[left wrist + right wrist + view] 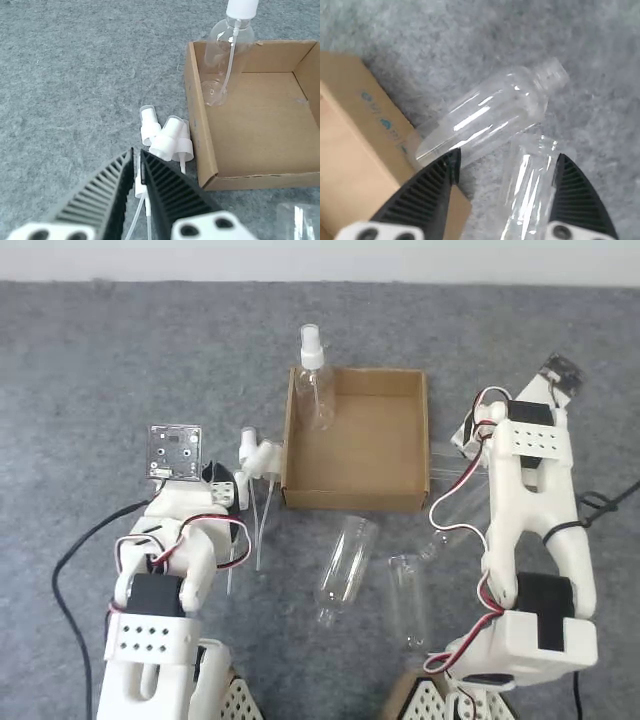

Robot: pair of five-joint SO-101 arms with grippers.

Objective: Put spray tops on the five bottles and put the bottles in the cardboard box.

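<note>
High view: one capped bottle [313, 390] stands in the box [355, 500] — most of the task remains. Bare bottles [345, 560] lie on the bench [100, 360]. The left gripper [137, 152] is shut and empty near loose tops [167, 142]; the right gripper [507, 160] holds its jaws spread over two bottles [485, 117].

A grey, felt-like carpet [120, 360] covers the table, meeting a pale wall [320, 258] at the far edge.

It looked like a robot lab: 2 white robot arms [160, 590] with loose wires [68, 570] sat on a grey mat [120, 350] by a plain wall [300, 258].
</note>
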